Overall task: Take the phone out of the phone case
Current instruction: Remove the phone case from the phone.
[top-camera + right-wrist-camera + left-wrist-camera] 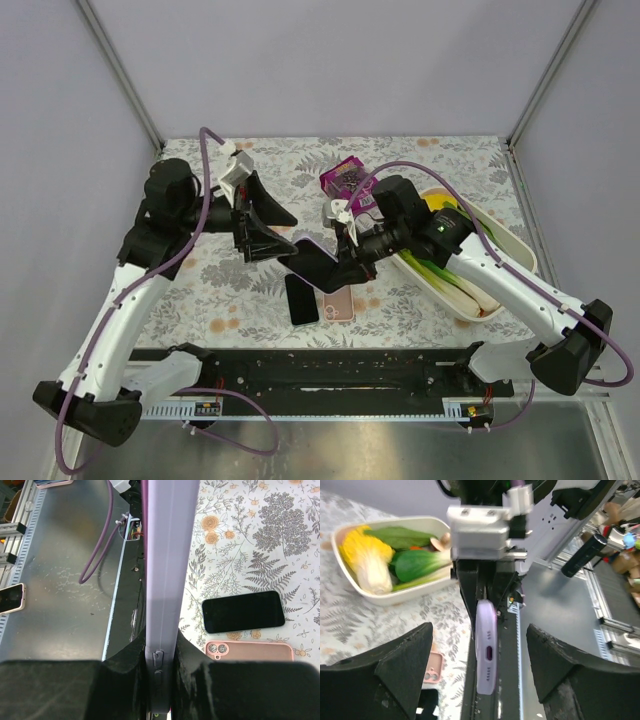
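Observation:
My right gripper (pixel 345 265) is shut on a phone in a lavender case (pixel 312 265) and holds it above the table, pointing toward the left arm. In the right wrist view the case (pixel 167 570) stands edge-on, clamped between the fingers (pixel 161 650), side buttons showing. My left gripper (pixel 293 230) is open. In the left wrist view its jaws stand wide on either side of the case's bottom end (pixel 486 652), where the charging port shows, without touching it.
A bare black phone (pixel 301 298) and an empty pink case (pixel 337 304) lie on the floral cloth below the grippers. A white tray (pixel 510 240) of vegetables stands at the right. A purple box (pixel 345 177) sits behind.

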`<state>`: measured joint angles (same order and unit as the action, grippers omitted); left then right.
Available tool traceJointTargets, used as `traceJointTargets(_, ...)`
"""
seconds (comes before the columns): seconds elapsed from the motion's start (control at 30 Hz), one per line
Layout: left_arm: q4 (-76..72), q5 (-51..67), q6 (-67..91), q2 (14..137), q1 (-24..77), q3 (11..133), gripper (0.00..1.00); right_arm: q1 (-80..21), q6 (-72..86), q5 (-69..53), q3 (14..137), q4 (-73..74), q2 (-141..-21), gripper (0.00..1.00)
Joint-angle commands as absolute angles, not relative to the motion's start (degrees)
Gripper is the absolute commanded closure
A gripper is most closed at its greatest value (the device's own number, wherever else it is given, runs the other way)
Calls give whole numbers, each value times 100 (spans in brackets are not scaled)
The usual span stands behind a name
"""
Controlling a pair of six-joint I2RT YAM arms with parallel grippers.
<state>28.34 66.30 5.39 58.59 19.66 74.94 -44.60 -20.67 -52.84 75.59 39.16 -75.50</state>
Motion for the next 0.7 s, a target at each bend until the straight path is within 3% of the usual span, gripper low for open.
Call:
traceJointTargets(0.0, 206, 6996, 3169, 5915, 1925, 6664, 23, -4509, -2030, -5344, 7717, 3489, -7488, 100)
traceJointTargets(0.3, -668, 6574, 4412, 6126, 1960, 6477, 32, -4553, -2013, -4826, 7708, 3419, -7558, 100)
traceJointTargets(0.4, -581, 6486, 4404, 6187, 2004, 6425, 36, -4535, -1978, -4746, 7725, 3393, -7567, 100)
traceJointTargets(0.67, 377, 6495, 3622, 6153, 2215, 6513, 35, -4544, -1960, -4676, 7726, 3401, -7576, 100)
